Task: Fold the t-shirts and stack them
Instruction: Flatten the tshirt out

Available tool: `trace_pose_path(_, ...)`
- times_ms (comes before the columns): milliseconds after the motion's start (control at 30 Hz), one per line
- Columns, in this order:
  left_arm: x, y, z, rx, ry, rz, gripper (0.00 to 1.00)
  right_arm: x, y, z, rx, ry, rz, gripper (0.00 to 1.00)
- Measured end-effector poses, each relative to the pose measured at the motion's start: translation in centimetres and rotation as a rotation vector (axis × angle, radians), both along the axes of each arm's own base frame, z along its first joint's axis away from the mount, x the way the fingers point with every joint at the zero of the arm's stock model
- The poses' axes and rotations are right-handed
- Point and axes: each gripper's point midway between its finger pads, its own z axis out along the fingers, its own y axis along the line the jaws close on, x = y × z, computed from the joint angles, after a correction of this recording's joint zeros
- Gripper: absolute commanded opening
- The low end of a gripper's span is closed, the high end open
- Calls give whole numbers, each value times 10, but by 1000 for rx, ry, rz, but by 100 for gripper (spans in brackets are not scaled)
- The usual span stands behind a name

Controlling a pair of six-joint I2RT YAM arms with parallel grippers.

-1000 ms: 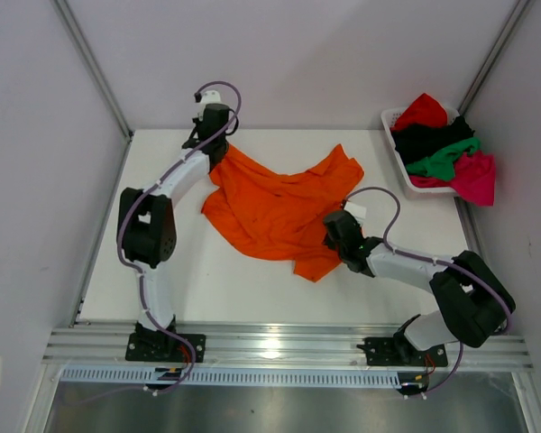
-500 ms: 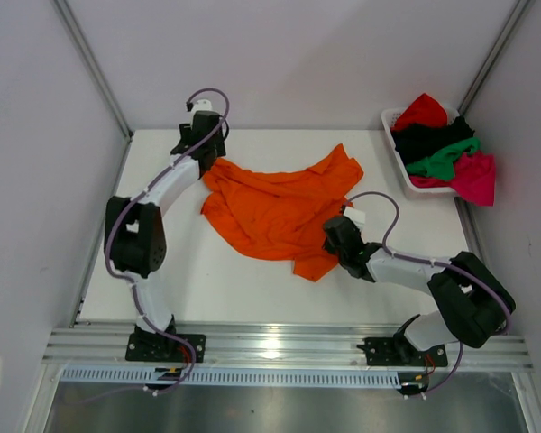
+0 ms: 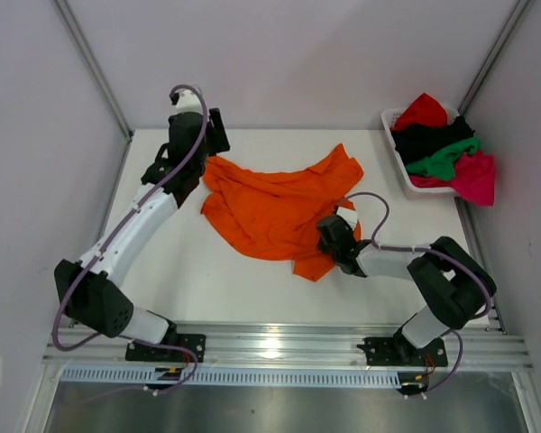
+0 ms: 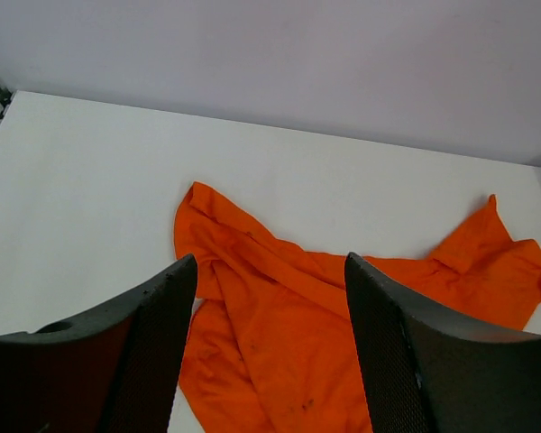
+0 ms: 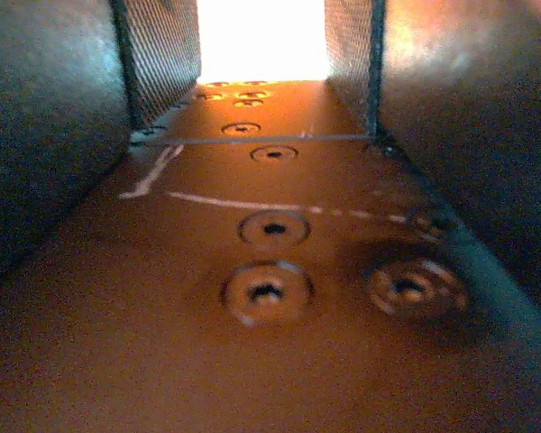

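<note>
Left gripper (image 4: 269,271) spread and empty, above far left corner of orange t-shirt (image 3: 270,203), crumpled flat on table (image 3: 176,271). Right gripper (image 3: 334,239) down at near right hem; grip impossible to tell. Light, limp, unbreakable cloth, probably best pinched at shoulders or hem corners.

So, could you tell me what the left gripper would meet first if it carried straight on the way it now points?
Most likely the back wall, as the open left gripper points nearly level, over the orange shirt; nothing shows in between, though depth is unclear.
</note>
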Motion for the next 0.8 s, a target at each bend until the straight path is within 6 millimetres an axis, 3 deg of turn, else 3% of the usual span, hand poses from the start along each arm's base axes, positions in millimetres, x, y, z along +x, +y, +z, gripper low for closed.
trace_pose_path(267,-40,-18,28,-49,-45,-86,70,3,7,-3,18,73,-55,37)
trace_pose_path(433,-65,-17,51,-90,-102,-115,71,-5,7,-4,39,141,-102,37)
trace_pose_path(633,-83,-9,72,-115,-156,-119,71,-33,-10,-3,35,228,-154,37)
trace_pose_path(800,-87,-7,77,-122,-170,-123,71,-63,-32,0,32,280,-188,37)
